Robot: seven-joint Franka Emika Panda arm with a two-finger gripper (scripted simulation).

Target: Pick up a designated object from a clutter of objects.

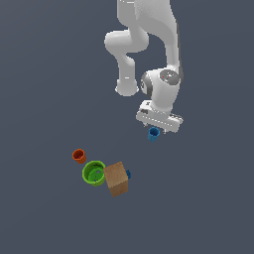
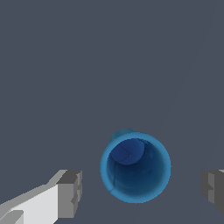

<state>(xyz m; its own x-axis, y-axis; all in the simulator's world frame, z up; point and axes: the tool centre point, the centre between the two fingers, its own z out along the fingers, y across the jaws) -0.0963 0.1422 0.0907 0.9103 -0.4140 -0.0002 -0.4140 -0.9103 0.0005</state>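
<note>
Exterior view: blue cup [image 1: 154,134] top visible just below tool; fingertips seen

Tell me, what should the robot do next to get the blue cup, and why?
Probably move down over the cup with the jaws open, then close them. In the wrist view the blue cup sits between the two open fingers, with a gap on each side, so the gripper looks lined up but grips nothing yet.

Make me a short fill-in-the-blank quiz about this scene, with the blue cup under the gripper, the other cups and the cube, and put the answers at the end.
1. In the wrist view, the blue cup sits between the gripper fingers, which are ____ and apart from it.
2. The tan cube is beside the ____ cup.
3. The smallest cup beside the green one is ____.

Answers: open; green; orange
</note>
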